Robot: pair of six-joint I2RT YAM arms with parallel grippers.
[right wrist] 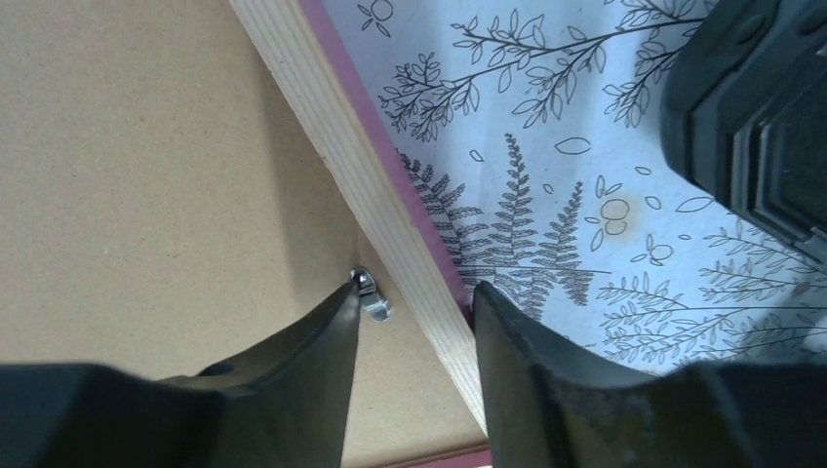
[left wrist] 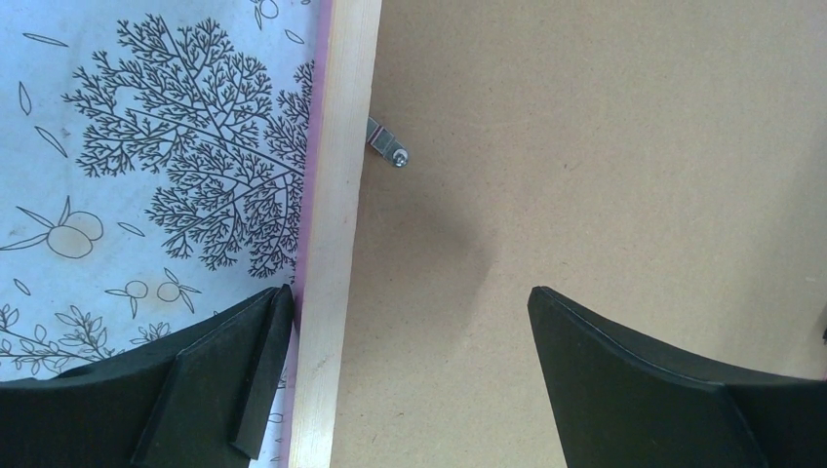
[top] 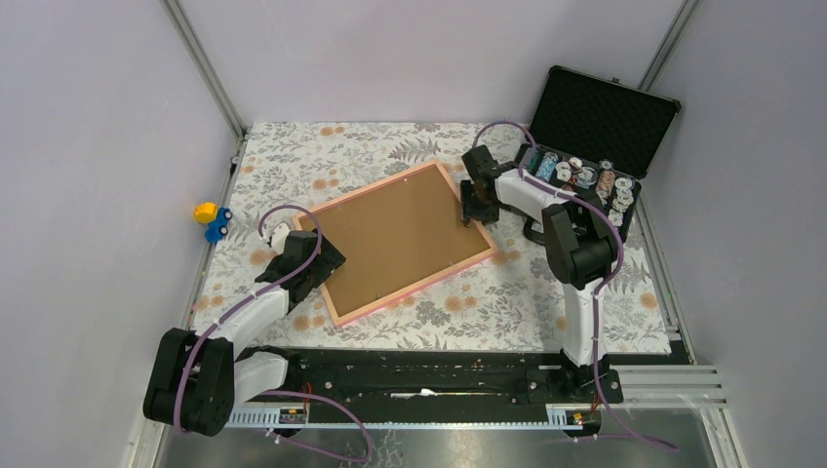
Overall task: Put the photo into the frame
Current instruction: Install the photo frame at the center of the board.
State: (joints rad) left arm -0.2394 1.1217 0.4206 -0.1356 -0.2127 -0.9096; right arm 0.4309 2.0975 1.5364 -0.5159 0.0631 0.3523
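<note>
Nearest you, your left claw (top: 310, 261) stands wide open astride the near-left rail of the frame (top: 414, 290), one finger (left wrist: 224, 380) over the leaf-patterned cloth (top: 546, 302) on the tabletop, the other over the brown board (top: 400, 239), holding nothing. The frame lies flat and askew mid-tabletop, board side up. A small metal tab (left wrist: 388, 146) juts from the rail onto the board just ahead of that claw. Further off, your right claw (top: 478, 210) is set narrow about the far-right rail, one finger (right wrist: 332, 341) against another tab (right wrist: 371, 297), the other at the pink outer edge; you cannot tell whether it pinches. Beyond, an open black case (top: 600, 117) stands close behind your right arm, and a yellow-and-blue toy (top: 212, 220) sits off the cloth's left edge.
</note>
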